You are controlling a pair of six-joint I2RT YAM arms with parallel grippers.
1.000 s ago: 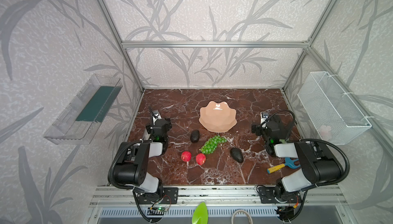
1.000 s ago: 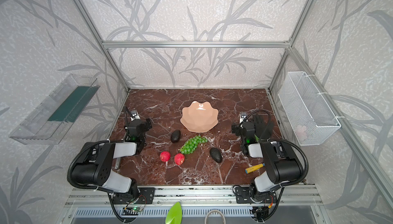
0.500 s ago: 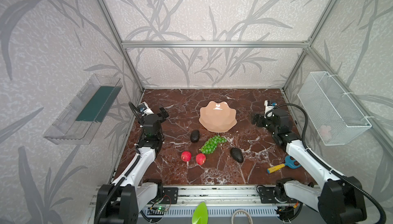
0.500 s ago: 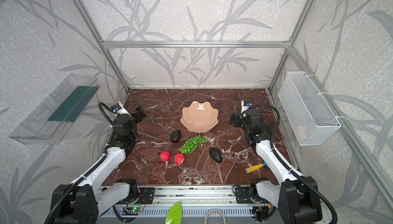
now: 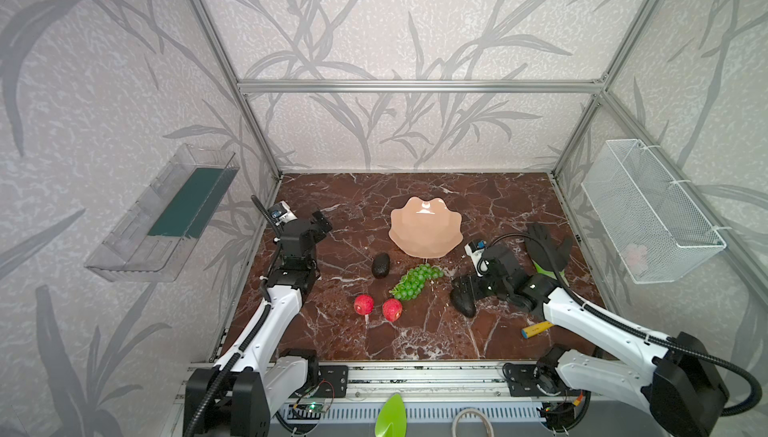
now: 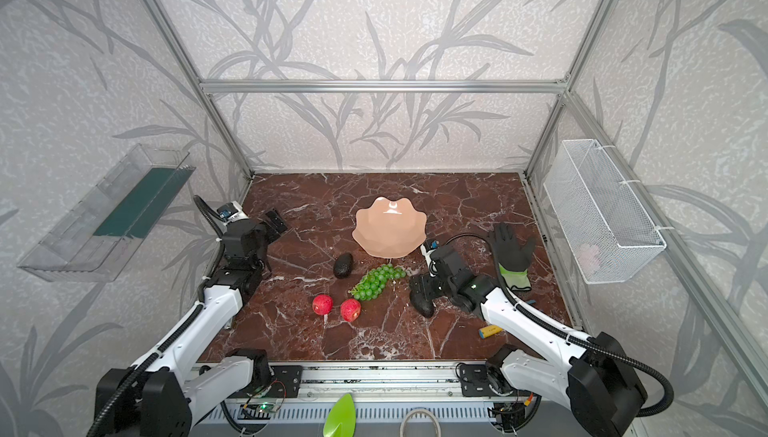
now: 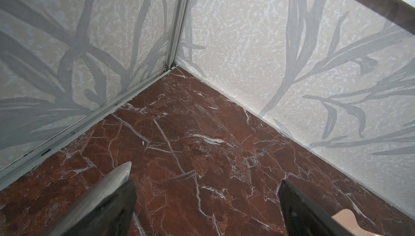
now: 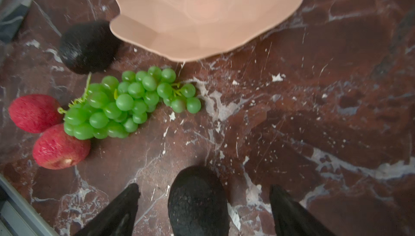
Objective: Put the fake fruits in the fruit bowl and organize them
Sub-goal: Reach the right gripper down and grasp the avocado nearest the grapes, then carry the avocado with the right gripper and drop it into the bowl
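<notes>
Right fingers (image 8: 116,214) dropped astride pebbly black avocado (image 8: 197,201), spread wide, left fingers (image 7: 101,205) spread

Bright, even light with a glare spot on the fruit bowl (image 5: 427,205); right wrist view blurred.

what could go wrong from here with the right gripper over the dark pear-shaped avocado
The open right gripper straddles the dark pear-shaped avocado with gaps both sides; its rounded body might roll or squirt out. Carried low toward the shallow peach-pink scalloped bowl, it could clip the bunch of green grapes.
</notes>
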